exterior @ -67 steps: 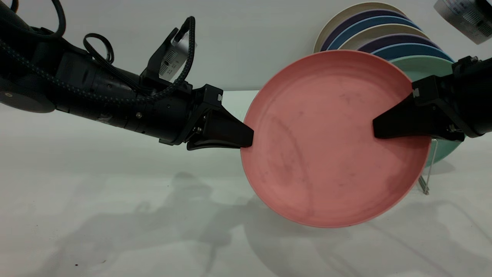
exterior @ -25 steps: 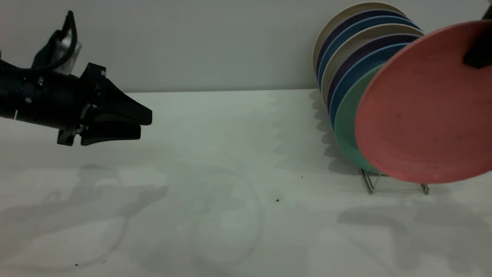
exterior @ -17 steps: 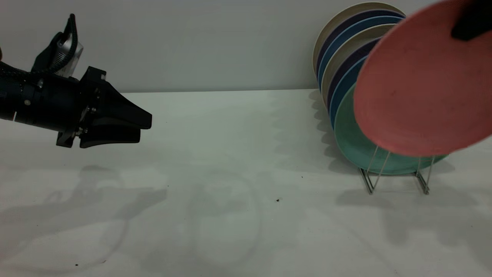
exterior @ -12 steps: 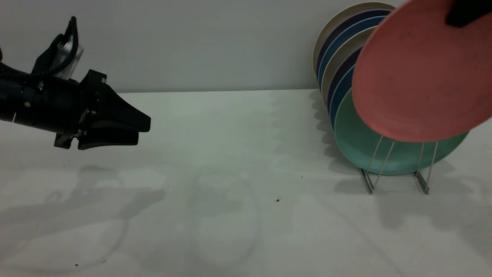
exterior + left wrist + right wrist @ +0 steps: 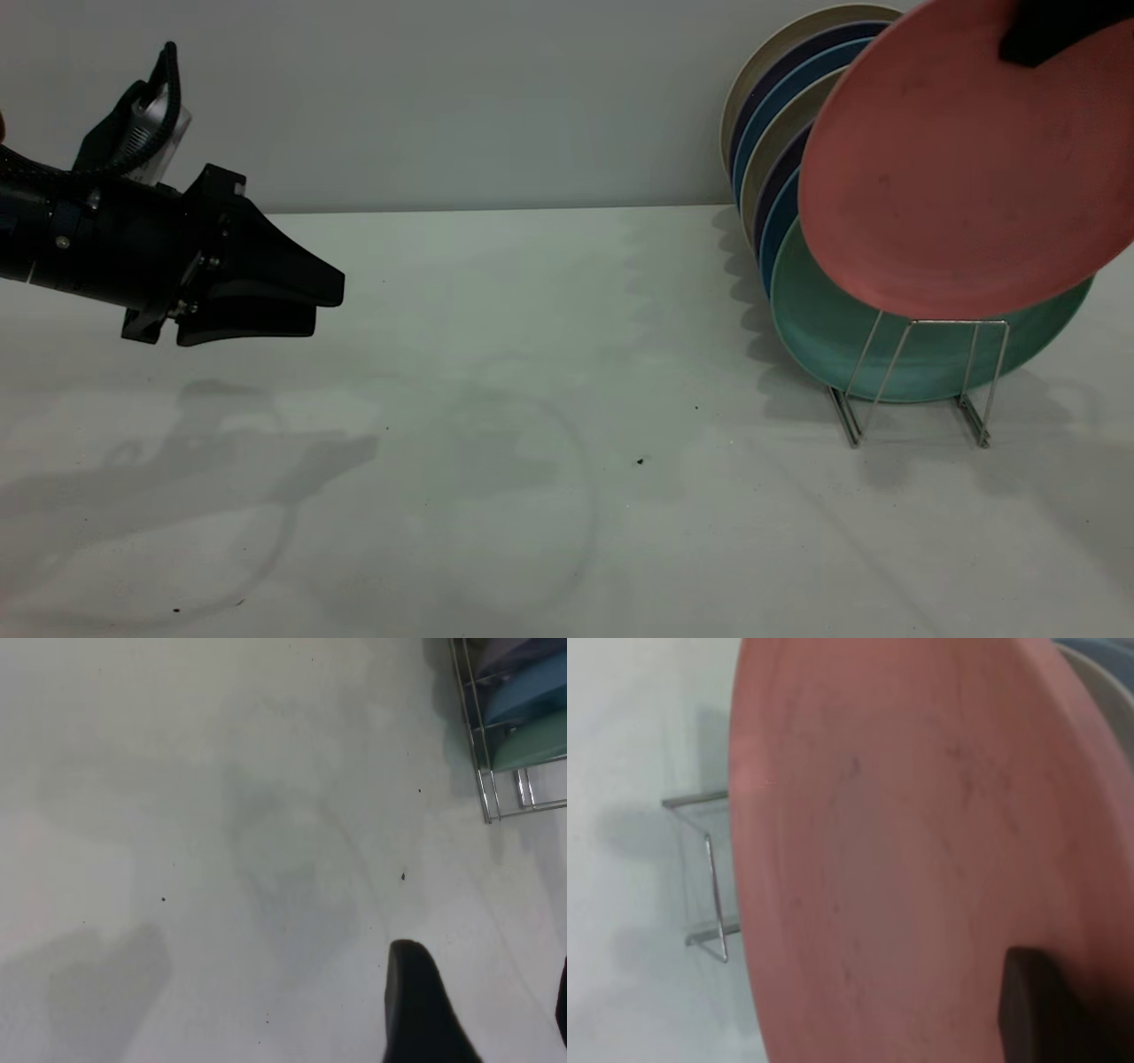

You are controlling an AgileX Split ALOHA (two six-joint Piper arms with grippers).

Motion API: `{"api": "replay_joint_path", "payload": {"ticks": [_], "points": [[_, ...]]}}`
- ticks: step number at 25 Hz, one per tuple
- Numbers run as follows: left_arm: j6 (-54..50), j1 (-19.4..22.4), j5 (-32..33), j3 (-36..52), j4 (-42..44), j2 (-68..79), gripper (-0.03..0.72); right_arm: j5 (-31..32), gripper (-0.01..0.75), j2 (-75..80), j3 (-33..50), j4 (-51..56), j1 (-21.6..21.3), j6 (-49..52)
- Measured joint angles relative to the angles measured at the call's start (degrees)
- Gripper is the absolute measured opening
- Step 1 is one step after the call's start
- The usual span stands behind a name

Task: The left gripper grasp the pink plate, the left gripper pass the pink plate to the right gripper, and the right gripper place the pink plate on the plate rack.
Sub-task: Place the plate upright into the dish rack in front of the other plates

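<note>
Pink plate (image 5: 957, 168) raised higher than a moment ago, clear above plate rack (image 5: 921, 377) (front loop now exposed), pinched at its upper edge by right gripper (image 5: 1045, 31), mint-green plate (image 5: 886, 341) behind, left gripper (image 5: 306, 301) slightly parted, empty, far left.

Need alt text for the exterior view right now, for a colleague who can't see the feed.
The right gripper holds the pink plate by its upper edge, tilted in the air above the plate rack, in front of the mint-green plate and others standing there. The left gripper hangs empty over the table at left.
</note>
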Motion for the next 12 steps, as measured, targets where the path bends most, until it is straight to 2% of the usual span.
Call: {"api": "replay_joint_path", "payload": {"ticks": [12], "points": [[-0.1,0.0,-0.9,0.0,0.0,0.0,0.41,0.9,0.092,0.2,0.1,-3.6,0.0,2.9]]}}
